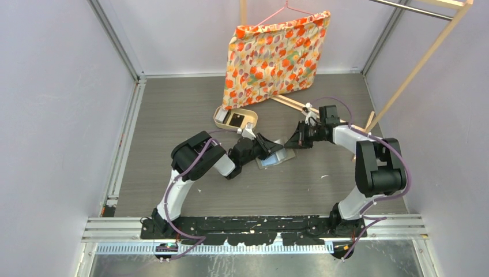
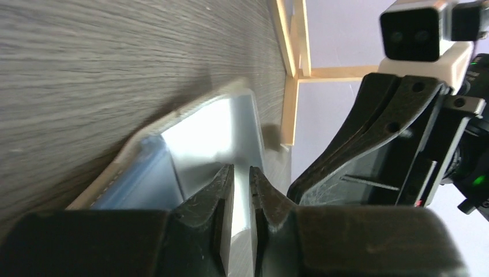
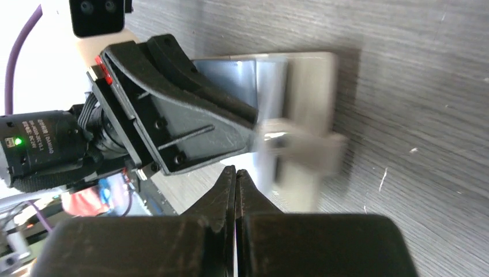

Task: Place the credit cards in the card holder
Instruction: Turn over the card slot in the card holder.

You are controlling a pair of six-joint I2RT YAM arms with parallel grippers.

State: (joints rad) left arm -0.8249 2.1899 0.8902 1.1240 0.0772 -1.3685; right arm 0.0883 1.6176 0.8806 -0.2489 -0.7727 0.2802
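Observation:
The card holder [image 1: 275, 158] lies open on the table between my two grippers, its pale blue-white pockets [image 2: 196, 138] facing up. My left gripper [image 1: 273, 148] reaches over it from the left, jaws nearly together [image 2: 241, 170] with the holder's pale edge in the narrow gap. At its fingertips [image 3: 254, 124] a pale flat piece [image 3: 303, 151] is blurred; I cannot tell whether it is a card or a flap. My right gripper [image 1: 294, 141] hovers at the holder's far right side, shut [image 3: 236, 171] with nothing between its fingers. One black credit card [image 1: 236, 120] lies in the tan tray.
The tan oval tray [image 1: 222, 118] sits behind and left of the holder. A flowered cloth on a pink hanger [image 1: 277, 57] hangs at the back from a wooden rack [image 1: 415, 63], whose base bars run along the table behind the right gripper.

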